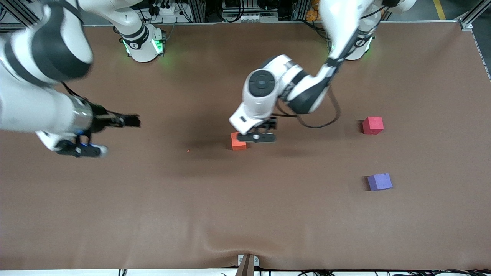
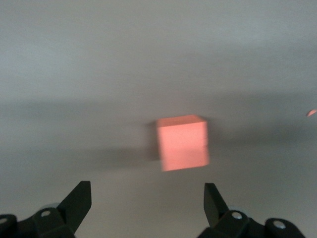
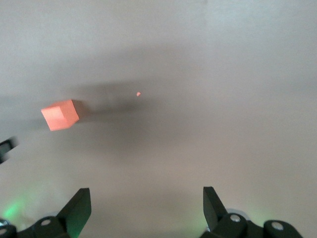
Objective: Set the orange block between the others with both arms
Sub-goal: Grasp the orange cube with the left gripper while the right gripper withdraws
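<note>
The orange block (image 1: 238,141) sits on the table (image 1: 245,214). The left gripper (image 1: 256,137) hangs over it, jaws wide open, holding nothing. The right gripper (image 1: 128,121) is on the move well apart, jaws open and empty.

Brown table cover (image 1: 191,214), tiny orange crumb (image 1: 188,151) lying on it

Three cubes lie on the surface (image 1: 115,214): one orange block (image 1: 237,142), one red-pink cube (image 1: 373,125) and one purple-blue cube (image 1: 379,181). One tiny orange crumb (image 1: 188,151) lies there too. Two white arms, each with one pincer: left pincer (image 1: 256,137), right pincer (image 1: 128,120).
</note>
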